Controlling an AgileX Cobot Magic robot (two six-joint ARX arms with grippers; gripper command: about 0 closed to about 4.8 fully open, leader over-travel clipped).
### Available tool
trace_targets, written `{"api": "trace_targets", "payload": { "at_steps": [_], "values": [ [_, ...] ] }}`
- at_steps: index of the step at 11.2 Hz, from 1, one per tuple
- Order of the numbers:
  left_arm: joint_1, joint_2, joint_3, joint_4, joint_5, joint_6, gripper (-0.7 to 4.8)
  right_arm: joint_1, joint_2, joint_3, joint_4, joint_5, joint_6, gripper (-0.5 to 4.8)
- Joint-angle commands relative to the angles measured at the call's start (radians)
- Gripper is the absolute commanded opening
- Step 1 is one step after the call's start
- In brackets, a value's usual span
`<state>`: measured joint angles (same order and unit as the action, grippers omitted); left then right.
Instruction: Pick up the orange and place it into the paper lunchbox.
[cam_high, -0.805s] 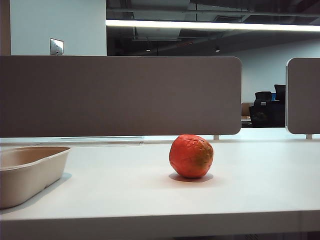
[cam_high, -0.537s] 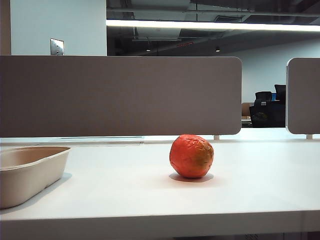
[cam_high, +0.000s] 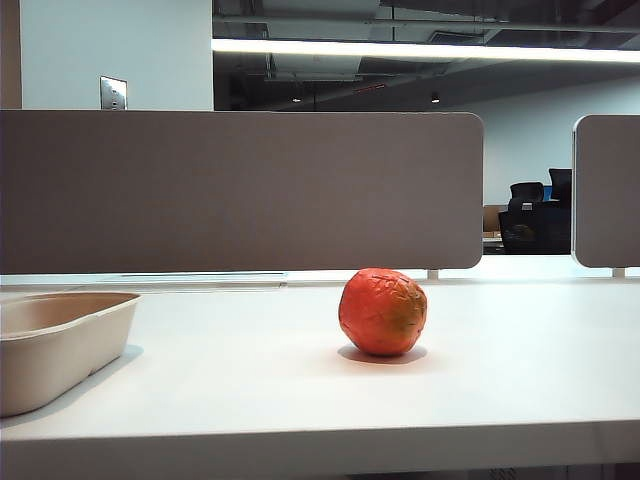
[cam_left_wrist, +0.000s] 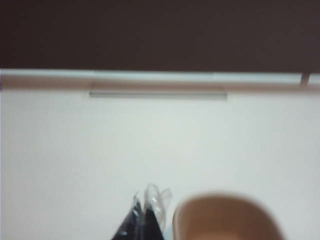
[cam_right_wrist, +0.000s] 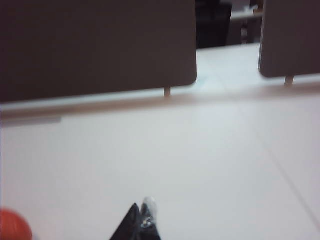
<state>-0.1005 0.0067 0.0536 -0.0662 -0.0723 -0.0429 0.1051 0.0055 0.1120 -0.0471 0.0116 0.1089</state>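
The orange (cam_high: 382, 311) sits alone mid-surface (cam_high: 300, 390), well right of the paper lunchbox (cam_high: 60, 345) at the left edge, so nothing has been picked up yet. The left hand (cam_left_wrist: 147, 215) is clenched and empty, hanging just beside the lunchbox. The right hand (cam_right_wrist: 141, 220) is likewise clenched and empty, near the orange, so it seems better placed for the reach

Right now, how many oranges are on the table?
1. The orange sits alone near the table's middle, right of the paper lunchbox; its edge also shows in the right wrist view. The lunchbox's inside is partly hidden.
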Motion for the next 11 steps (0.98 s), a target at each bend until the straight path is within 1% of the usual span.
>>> {"api": "trace_targets", "payload": {
  "at_steps": [1,2,5,6,8,9,11],
  "values": [
    [0.002,0.0,0.09,-0.02,-0.048,-0.101,-0.06,0.001,0.015,0.093,-0.041,0.085,0.003,-0.01],
    [0.002,0.01,0.137,-0.05,-0.052,-0.111,-0.06,0.001,0.034,0.148,-0.069,0.106,0.003,-0.01],
    [0.002,0.055,0.231,-0.097,-0.042,-0.131,-0.05,0.002,0.096,0.242,-0.102,0.098,0.003,-0.01],
    [0.002,0.317,0.446,-0.187,0.091,-0.201,-0.06,0.007,0.371,0.483,-0.134,-0.048,-0.076,-0.01],
    [0.002,0.403,0.492,-0.188,0.14,-0.201,-0.06,0.007,0.445,0.533,-0.143,-0.099,-0.087,-0.02],
    [0.002,0.482,0.536,-0.193,0.158,-0.202,-0.06,0.008,0.523,0.582,-0.143,-0.157,-0.087,-0.01],
    [0.002,0.597,0.608,-0.215,0.163,-0.201,-0.06,0.021,0.608,0.644,-0.145,-0.222,-0.086,-0.01]
  ]
}}
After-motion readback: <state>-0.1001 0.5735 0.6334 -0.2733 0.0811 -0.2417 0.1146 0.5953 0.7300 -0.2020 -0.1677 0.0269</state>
